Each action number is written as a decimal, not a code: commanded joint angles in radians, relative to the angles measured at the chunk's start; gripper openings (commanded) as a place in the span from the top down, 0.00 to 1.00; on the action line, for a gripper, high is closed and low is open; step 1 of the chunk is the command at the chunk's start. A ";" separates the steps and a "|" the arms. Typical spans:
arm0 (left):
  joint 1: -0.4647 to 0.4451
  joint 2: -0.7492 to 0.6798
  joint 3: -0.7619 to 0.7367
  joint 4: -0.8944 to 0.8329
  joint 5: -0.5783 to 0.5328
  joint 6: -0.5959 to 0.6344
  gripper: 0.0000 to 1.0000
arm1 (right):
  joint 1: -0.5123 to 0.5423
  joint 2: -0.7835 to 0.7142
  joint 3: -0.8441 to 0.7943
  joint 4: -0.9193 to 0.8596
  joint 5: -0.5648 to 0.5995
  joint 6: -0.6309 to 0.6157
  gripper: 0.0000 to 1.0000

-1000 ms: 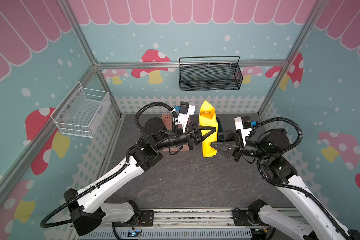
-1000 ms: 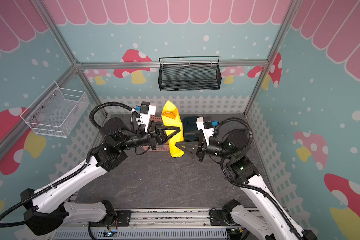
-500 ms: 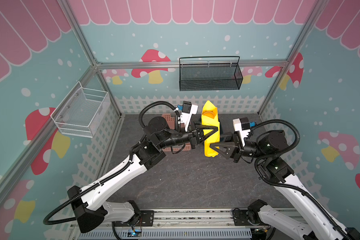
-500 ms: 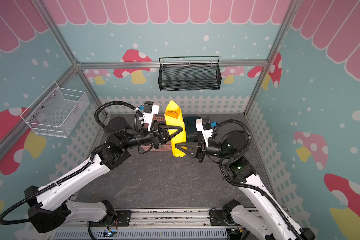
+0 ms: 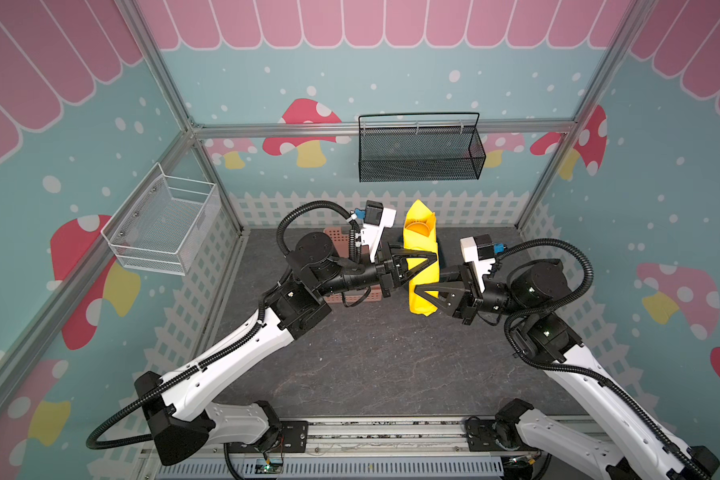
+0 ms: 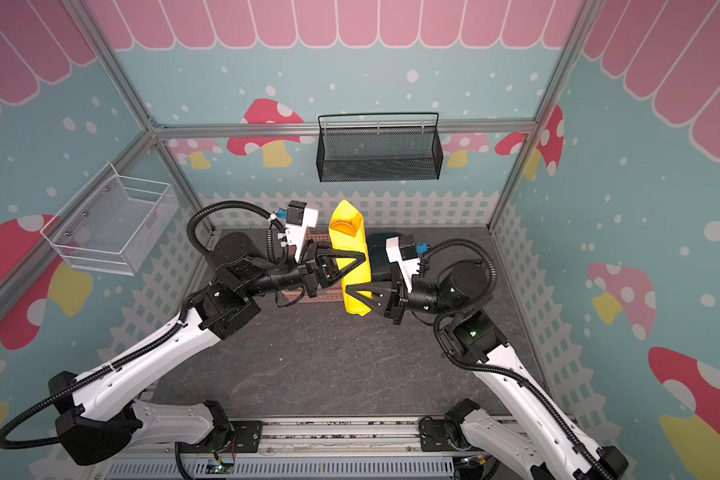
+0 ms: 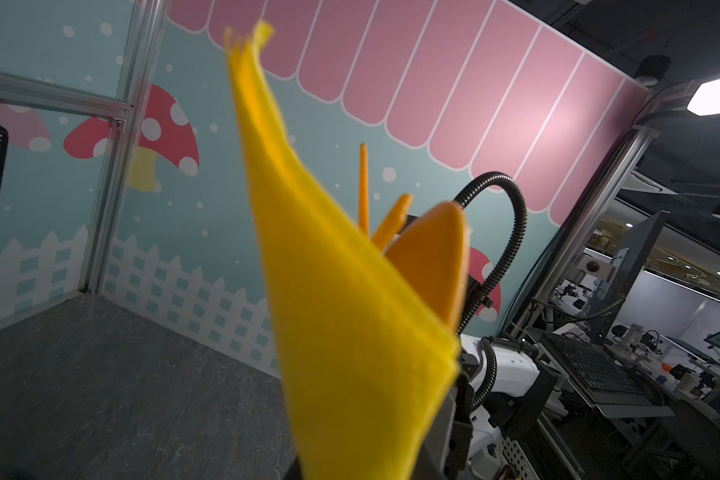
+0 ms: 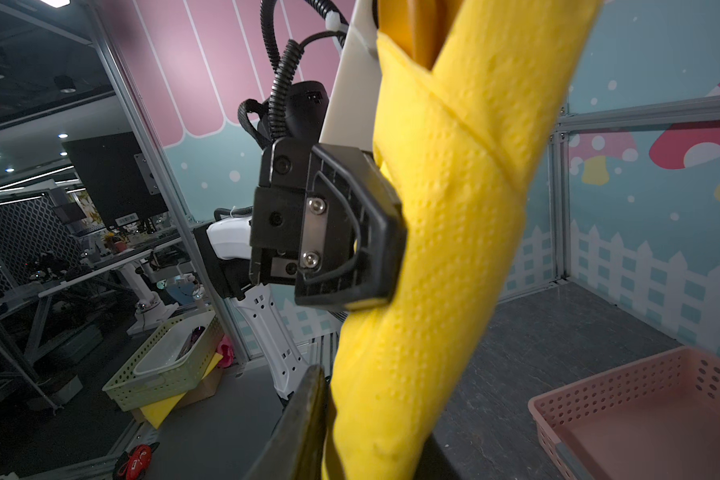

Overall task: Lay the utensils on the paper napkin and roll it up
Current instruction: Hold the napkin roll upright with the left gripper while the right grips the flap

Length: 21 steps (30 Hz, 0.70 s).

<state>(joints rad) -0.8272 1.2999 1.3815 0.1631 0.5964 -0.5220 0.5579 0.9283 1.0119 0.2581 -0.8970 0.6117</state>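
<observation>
I have the napkin [image 5: 420,241] rolled into a tube, held upright in the air above the table [image 5: 350,357] between the two hands. Black fingers cross its middle in both top views, and its lower end is cut off in the right wrist view. The utensils [image 7: 393,220] poke out of the open top. The spoon [image 7: 433,266] bowl and the thin stick [image 7: 363,183] show, a third orange tip is too blurred to name, and the handles are hidden inside the roll.

My left hand [image 5: 432,259] is pressed tight on the roll's middle. My right hand [image 5: 417,288] straddles the lower part with one finger against the paper. The other finger is hidden, so I cannot tell whether it pinches.

The pink basket [image 8: 641,399] sits on the table, mostly covered by the left arm in both top views. I cannot make out a dark thing [image 6: 377,247] behind the roll.
</observation>
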 commanded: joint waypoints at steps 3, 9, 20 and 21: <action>-0.003 0.016 0.019 0.020 -0.015 -0.006 1.00 | 0.043 -0.002 -0.026 0.085 -0.008 0.017 0.79; -0.003 0.006 0.004 0.035 -0.013 -0.010 1.00 | 0.063 -0.001 -0.038 0.112 0.014 0.026 0.88; -0.001 -0.097 -0.028 -0.039 -0.077 0.058 0.76 | 0.066 -0.030 -0.058 0.102 0.055 0.007 1.00; 0.000 -0.106 -0.029 -0.053 -0.082 0.065 0.74 | 0.066 -0.033 -0.059 0.102 0.058 0.005 1.00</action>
<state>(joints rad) -0.8330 1.2427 1.3609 0.1337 0.5766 -0.4812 0.6128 0.9211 0.9627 0.3351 -0.8249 0.6506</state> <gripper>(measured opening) 0.252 0.122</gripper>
